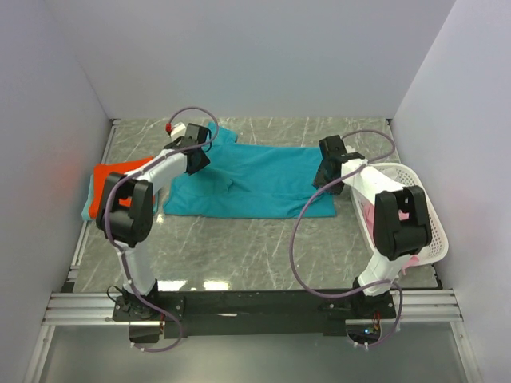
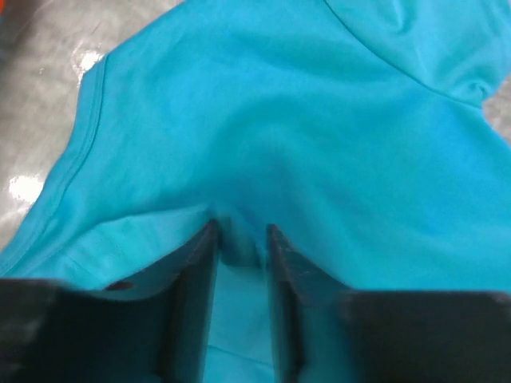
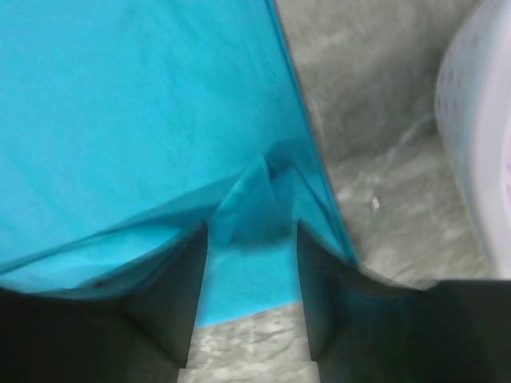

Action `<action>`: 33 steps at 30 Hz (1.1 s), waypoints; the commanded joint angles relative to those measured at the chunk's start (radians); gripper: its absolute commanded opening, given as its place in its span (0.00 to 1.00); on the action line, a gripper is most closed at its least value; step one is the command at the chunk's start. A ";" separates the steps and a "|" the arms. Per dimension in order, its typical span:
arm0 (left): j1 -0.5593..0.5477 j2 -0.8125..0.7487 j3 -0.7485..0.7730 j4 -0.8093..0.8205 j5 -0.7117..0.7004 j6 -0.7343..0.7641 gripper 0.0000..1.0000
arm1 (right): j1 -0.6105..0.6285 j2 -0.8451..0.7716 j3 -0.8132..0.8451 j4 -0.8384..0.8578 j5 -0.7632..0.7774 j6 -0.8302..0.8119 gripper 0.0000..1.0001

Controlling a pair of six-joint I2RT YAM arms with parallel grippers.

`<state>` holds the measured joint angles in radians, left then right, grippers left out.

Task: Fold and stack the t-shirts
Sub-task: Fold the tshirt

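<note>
A teal-blue t-shirt (image 1: 247,179) lies spread across the middle of the table. My left gripper (image 1: 196,156) is at its far left shoulder. In the left wrist view this gripper (image 2: 239,233) is partly open around a pinched ridge of the teal cloth (image 2: 303,120). My right gripper (image 1: 327,172) is at the shirt's right edge. In the right wrist view this gripper (image 3: 251,227) is half open around a bunched fold of the cloth (image 3: 136,104) near its hem. An orange-red t-shirt (image 1: 112,185) lies folded at the left on a light teal one (image 1: 86,209). A pink t-shirt (image 1: 369,214) shows inside the basket.
A white mesh basket (image 1: 423,239) stands at the right, close to my right arm; its wall shows in the right wrist view (image 3: 479,136). The grey marble table (image 1: 239,247) is bordered by white walls at the left, back and right.
</note>
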<state>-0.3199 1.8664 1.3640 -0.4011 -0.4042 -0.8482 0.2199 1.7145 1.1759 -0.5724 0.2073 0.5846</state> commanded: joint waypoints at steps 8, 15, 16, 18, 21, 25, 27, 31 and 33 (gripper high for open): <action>0.010 -0.096 -0.008 0.027 0.051 -0.009 1.00 | 0.073 -0.085 0.028 0.042 -0.043 -0.052 0.79; 0.005 -0.251 -0.253 0.088 0.140 -0.060 0.99 | 0.153 -0.165 -0.067 0.063 -0.048 -0.034 0.82; 0.005 -0.263 -0.279 0.096 0.152 -0.075 0.99 | 0.156 -0.162 -0.085 0.075 -0.052 -0.032 0.81; 0.005 -0.279 -0.337 0.122 0.160 -0.091 0.99 | 0.159 -0.148 -0.094 0.091 -0.083 -0.037 0.82; 0.005 -0.271 -0.376 0.140 0.171 -0.098 0.99 | 0.162 -0.099 -0.082 0.112 -0.111 -0.054 0.82; 0.005 -0.234 -0.382 0.127 0.157 -0.115 0.99 | 0.156 0.018 0.005 0.102 -0.114 -0.058 0.82; 0.007 -0.217 -0.384 0.123 0.136 -0.124 0.99 | 0.153 0.059 0.056 0.104 -0.106 -0.065 0.83; 0.012 -0.194 -0.388 0.107 0.113 -0.138 0.99 | 0.119 0.195 0.174 0.089 -0.115 -0.055 0.83; 0.016 -0.190 -0.394 0.099 0.099 -0.144 0.99 | 0.099 0.230 0.233 0.082 -0.092 -0.060 0.83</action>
<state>-0.3103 1.6672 0.9802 -0.3080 -0.2665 -0.9665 0.3538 1.9076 1.3098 -0.4908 0.0879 0.5335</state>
